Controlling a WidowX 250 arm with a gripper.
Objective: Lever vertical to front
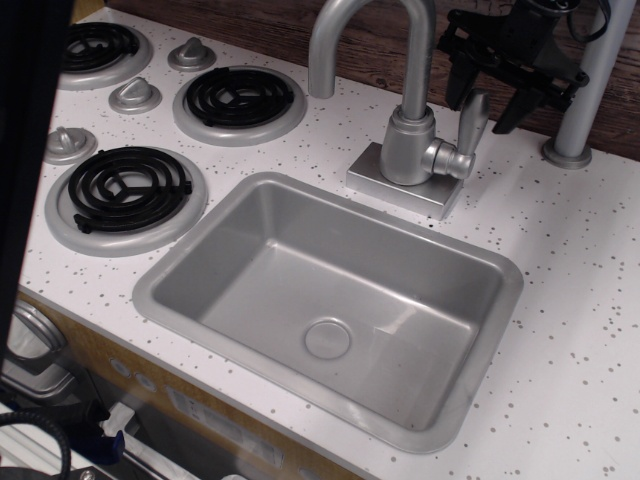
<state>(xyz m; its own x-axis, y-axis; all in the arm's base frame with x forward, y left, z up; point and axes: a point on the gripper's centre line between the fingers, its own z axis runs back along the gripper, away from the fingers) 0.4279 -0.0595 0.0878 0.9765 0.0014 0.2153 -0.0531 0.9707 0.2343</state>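
Note:
The lever (470,122) is a flat silver paddle on a short stub at the right side of the faucet body (408,145), and it stands upright. My black gripper (482,98) hangs at the top right, just above and behind the lever's tip. It is open and empty, with one finger (455,85) left of the tip and the other finger (511,104) right of it. I cannot tell whether either finger touches the lever.
The curved spout (345,30) rises from the top of the faucet body and bends left. A grey sink basin (180,262) lies in front. Stove burners (125,185) and round knobs (68,143) sit at the left. A grey post (585,95) stands right of the gripper, before a wooden back wall.

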